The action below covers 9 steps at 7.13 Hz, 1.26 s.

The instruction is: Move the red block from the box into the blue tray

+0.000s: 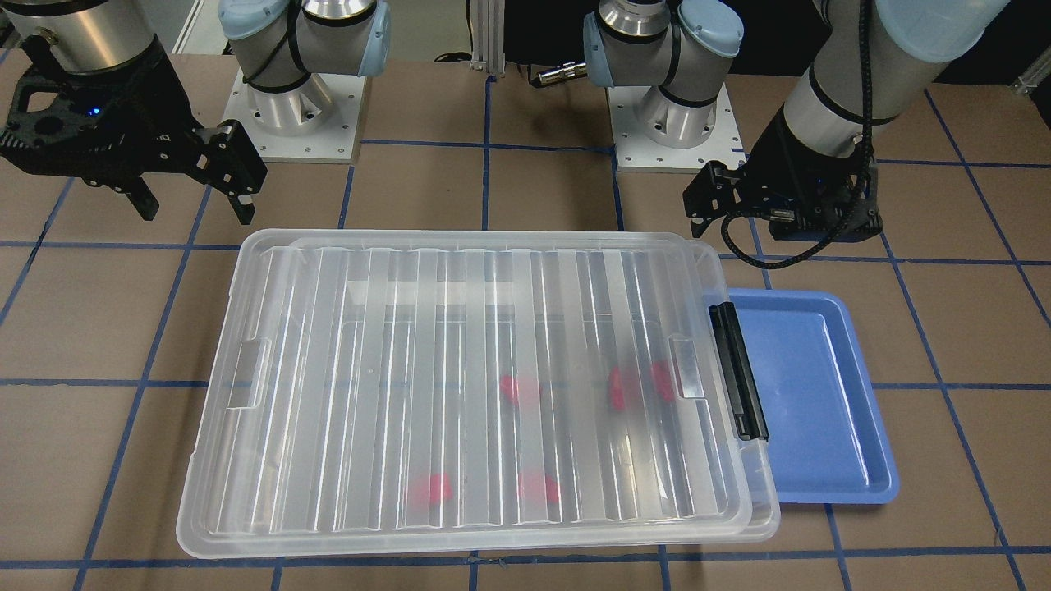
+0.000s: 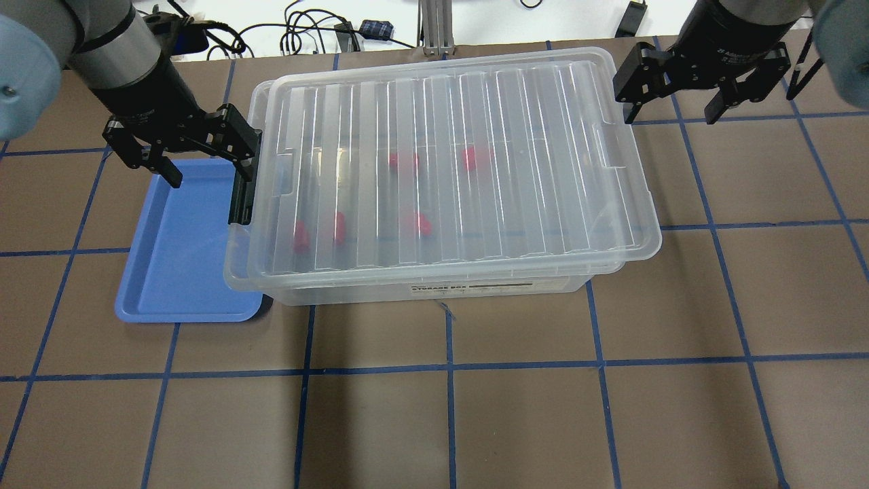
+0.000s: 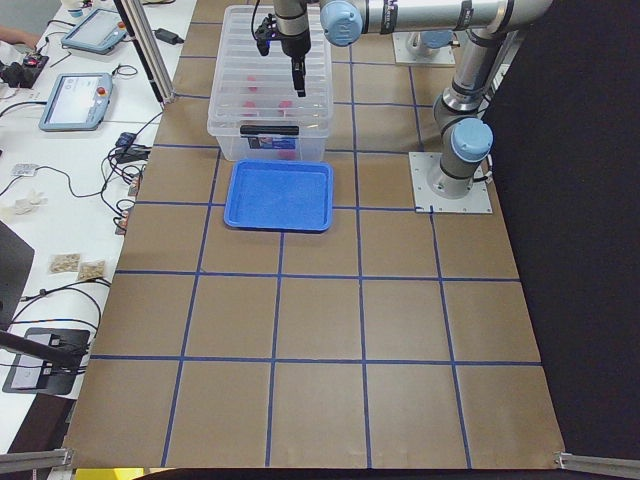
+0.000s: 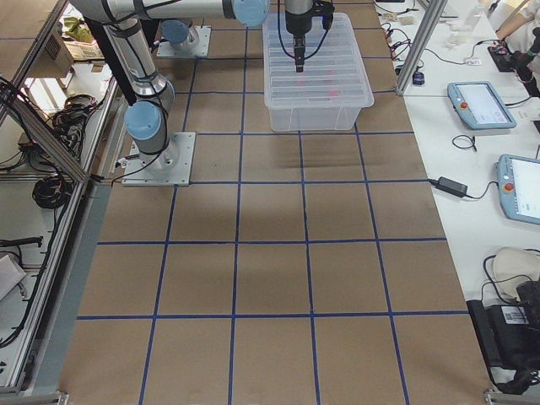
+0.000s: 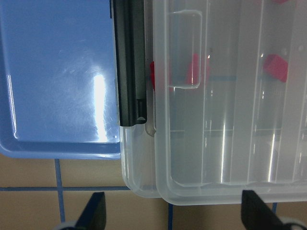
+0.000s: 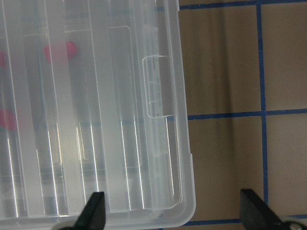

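Brown gridded table (image 2: pixel 475 407) — red blocks (image 2: pixel 404 161), small blurred smudges beneath the lid (image 2: pixel 543 170) of the box (image 2: pixel 339 293); left gripper (image 2: pixel 207 170) and right gripper (image 2: pixel 669 112) both spread, empty.

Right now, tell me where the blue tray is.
Overhead view: the blue tray lies at left, beside the box at its black-latch end.

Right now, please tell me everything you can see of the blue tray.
The blue tray is a shallow light-blue rectangle of glossy plastic, with a raised rim and rounded corners. It is empty and lies flat on the table, close beside the black-latch end of the box; whether they touch, I cannot tell.
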Motion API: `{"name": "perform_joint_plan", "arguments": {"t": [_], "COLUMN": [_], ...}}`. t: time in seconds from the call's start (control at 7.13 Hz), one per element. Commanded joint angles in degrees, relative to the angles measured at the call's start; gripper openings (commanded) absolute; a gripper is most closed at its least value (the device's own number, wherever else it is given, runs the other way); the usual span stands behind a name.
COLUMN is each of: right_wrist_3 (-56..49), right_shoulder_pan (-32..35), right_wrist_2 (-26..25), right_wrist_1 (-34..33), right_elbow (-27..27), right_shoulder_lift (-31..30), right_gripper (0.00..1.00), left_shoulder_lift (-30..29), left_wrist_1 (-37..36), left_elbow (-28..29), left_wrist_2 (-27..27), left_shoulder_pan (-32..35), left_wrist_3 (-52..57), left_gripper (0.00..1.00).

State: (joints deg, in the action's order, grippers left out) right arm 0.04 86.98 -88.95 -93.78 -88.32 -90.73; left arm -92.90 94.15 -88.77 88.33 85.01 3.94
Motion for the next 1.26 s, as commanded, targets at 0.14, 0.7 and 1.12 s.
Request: {"name": "perform_joint_plan", "arguments": {"t": [0.14, 0.7, 1.12], "right_wrist_3": [-0.5, -3.5, -11.0], "right_shoulder_pan": [0.0, -0.6, -0.9], "right_wrist_2": [-1.5, -1.4, -1.6], "right_wrist_1": [0.1, -5.2, -12.9], "right_elbow": [0.0, 0.6, 0.1], "right_shoulder_lift": [0.2, 9.0, 17.5], "right_gripper": [1.0, 1.0, 1.0], "left_shoulder_lift": [0.0, 0.2, 0.2], "left_wrist_1": [-0.2, -0.7, -1.0], "left_elbow": [0.0, 0.0, 0.0], "left_wrist_2": [0.0, 0.1, 0.1], "left_shoulder_pan": [0.0, 0.0, 0.1], "left_wrist_3": [0.0, 0.0, -0.1], "left_gripper": [1.0, 1.0, 1.0]}}
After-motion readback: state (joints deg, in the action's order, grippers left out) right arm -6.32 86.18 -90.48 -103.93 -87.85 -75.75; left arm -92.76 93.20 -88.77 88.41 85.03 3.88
